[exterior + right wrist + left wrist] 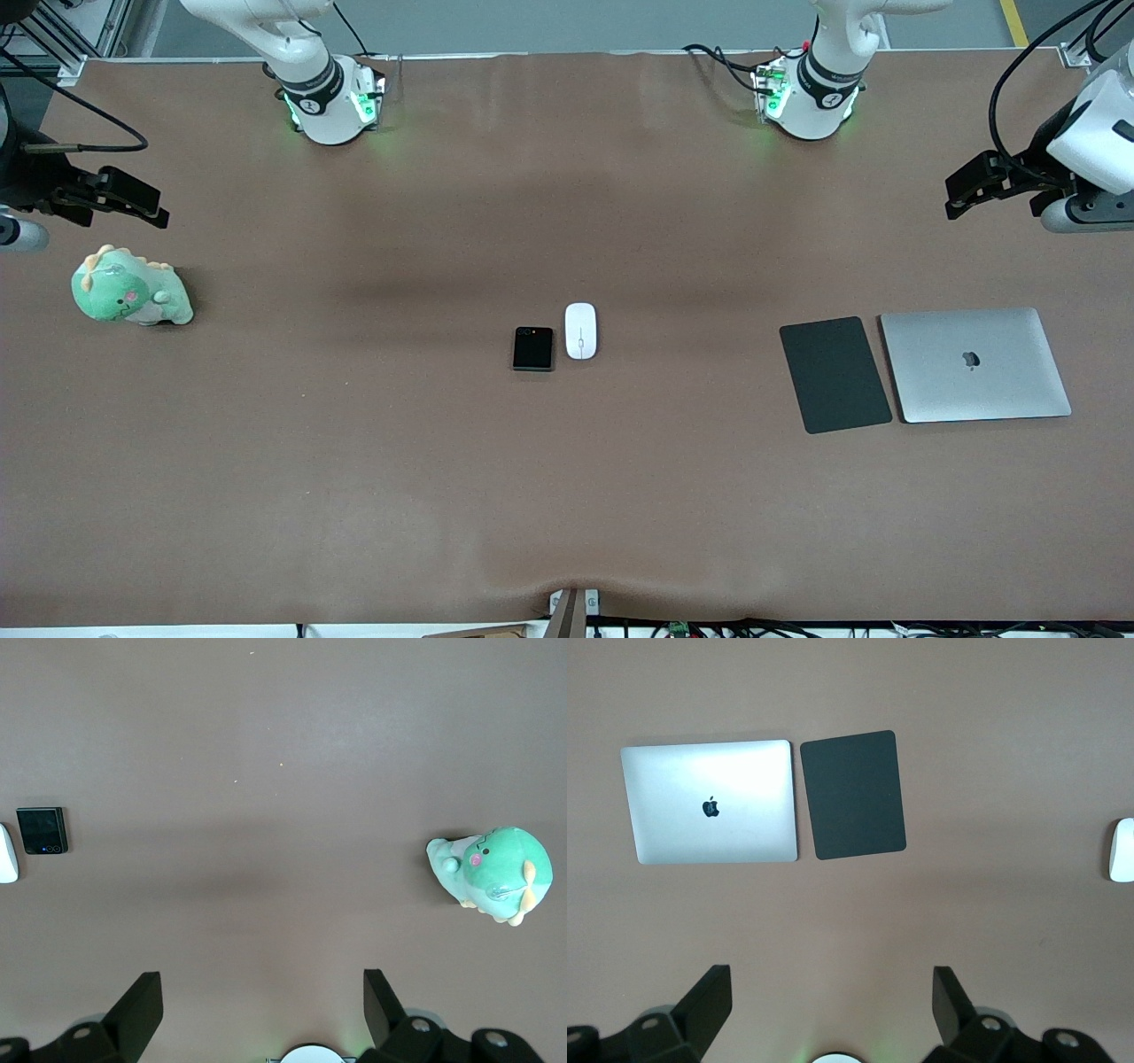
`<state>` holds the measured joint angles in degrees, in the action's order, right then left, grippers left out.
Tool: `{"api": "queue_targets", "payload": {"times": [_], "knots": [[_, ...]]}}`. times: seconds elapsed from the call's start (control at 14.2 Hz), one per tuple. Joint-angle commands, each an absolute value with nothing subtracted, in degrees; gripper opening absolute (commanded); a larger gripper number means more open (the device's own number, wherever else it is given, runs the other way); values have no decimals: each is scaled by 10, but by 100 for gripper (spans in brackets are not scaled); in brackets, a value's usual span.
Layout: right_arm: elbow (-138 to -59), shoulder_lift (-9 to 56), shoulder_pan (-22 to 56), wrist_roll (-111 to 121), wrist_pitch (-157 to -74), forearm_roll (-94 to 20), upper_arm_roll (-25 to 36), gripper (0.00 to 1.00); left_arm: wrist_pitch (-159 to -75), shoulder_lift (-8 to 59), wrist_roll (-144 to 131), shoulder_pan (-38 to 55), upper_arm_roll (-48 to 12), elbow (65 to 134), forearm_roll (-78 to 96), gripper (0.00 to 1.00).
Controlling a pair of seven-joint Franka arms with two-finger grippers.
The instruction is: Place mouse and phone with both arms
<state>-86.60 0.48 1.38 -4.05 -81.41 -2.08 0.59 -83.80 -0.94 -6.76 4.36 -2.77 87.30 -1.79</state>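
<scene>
Two grippers, both empty and with fingers spread wide, as I see them from my station. My left gripper hangs in the air at the left arm's end of the table; its wrist view shows the two black fingers well apart over bare brown tabletop. Outward from it lie a closed silver laptop and, just beside that, a dark grey pad; the white mouse shows only at the frame's edge. My right gripper hangs at the right arm's end, fingers likewise parted, over the table near a green plush dinosaur. Well apart from both grippers, at mid-table, the mouse and the phone lie side by side, not touching, the mouse toward the left arm's end. Mouse long axis: running from the robot bases toward the front camera. Phone: nearly square, flat, camera dots at the edge toward the bases.
</scene>
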Motion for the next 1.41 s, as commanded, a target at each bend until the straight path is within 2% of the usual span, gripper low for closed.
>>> {"api": "queue_targets", "payload": {"times": [0.0,0.85,1.34], "knots": [[-855,8,15,-47,-810,-18,7,100,-826,-5,-59,40,-30,860,-19,100],[-855,8,15,-48,-810,-18,7,100,-828,-1,-68,46,-31,860,-15,100],[-854,8,15,-47,-810,-18,7,100,-837,25,-77,47,-31,863,6,100]]}}
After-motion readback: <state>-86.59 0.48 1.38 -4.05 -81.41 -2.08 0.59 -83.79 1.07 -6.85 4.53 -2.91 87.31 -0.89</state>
